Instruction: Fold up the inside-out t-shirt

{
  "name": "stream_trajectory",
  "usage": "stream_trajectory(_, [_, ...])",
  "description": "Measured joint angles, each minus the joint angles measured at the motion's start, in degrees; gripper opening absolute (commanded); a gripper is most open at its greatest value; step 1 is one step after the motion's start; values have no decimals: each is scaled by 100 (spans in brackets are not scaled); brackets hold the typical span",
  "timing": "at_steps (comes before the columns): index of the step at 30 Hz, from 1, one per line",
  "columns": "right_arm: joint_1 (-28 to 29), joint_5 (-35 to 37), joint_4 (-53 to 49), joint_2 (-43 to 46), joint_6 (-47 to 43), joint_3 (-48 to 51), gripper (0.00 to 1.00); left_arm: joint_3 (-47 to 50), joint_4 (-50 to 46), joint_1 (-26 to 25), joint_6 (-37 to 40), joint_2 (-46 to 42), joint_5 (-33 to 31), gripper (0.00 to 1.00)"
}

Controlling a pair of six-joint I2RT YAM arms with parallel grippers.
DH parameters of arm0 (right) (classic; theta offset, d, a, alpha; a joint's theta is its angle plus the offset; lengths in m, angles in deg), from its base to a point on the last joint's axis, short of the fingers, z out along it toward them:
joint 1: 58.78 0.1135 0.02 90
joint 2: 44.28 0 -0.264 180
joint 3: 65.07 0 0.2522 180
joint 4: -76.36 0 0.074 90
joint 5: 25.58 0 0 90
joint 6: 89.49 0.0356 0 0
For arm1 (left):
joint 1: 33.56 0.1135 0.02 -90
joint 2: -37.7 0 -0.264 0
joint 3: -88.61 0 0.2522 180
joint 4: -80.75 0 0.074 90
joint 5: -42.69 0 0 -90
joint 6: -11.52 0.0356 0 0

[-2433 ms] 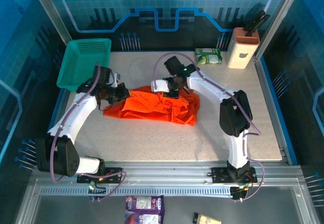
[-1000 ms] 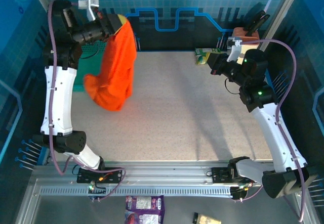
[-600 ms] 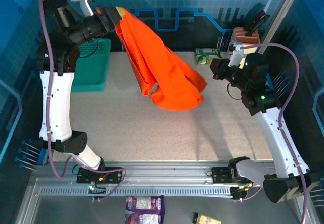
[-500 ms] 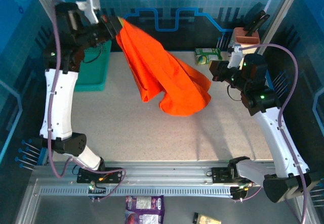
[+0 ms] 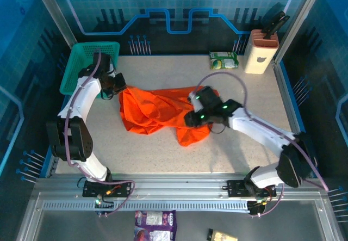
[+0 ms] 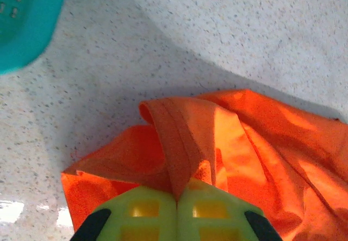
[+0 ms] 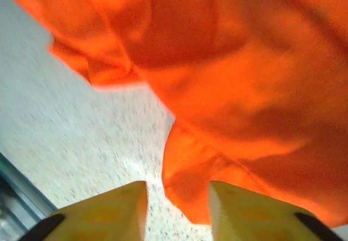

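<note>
The inside-out t-shirt (image 5: 155, 113) lies crumpled and orange in the middle of the table. My left gripper (image 5: 117, 85) sits at its left edge, near the basket. In the left wrist view the left gripper (image 6: 176, 193) is shut on a raised fold of the t-shirt (image 6: 261, 143). My right gripper (image 5: 190, 120) hovers low over the shirt's front right part. In the right wrist view the right gripper (image 7: 176, 204) stands open, with a hem corner of the t-shirt (image 7: 234, 78) lying between its fingers (image 7: 242, 211), unpinched.
A teal mesh basket (image 5: 89, 66) stands at the back left, close to the left arm; its corner (image 6: 22, 23) shows in the left wrist view. A green packet (image 5: 224, 60) and a beige holder (image 5: 260, 51) stand at the back right.
The left arm swung the hanging shirt rightward, then came down and laid it on the table. The right arm moved from the back right to the shirt and opened its jaws.
</note>
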Motion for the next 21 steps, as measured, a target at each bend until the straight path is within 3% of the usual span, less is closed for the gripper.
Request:
stream_trajectory(3, [776, 450, -85, -675, 136, -22, 47, 92, 90, 76, 79, -92, 2, 0])
stream_trajectory(6, [1405, 909, -240, -1445, 245, -208, 59, 162, 142, 98, 101, -197, 20, 0])
stream_trajectory(12, [1895, 1749, -623, -2542, 358, -734, 60, 240, 214, 111, 103, -339, 68, 0])
stream_trajectory(14, [1939, 1897, -752, -2612, 378, -876, 51, 271, 212, 133, 103, -415, 68, 0])
stream_trajectory(17, [1976, 1985, -743, -2649, 385, -909, 27, 304, 210, 166, 103, -540, 68, 0])
stream_trajectory(21, [1906, 2380, -732, -2645, 402, -850, 4, 304, 212, 177, 103, -667, 70, 0])
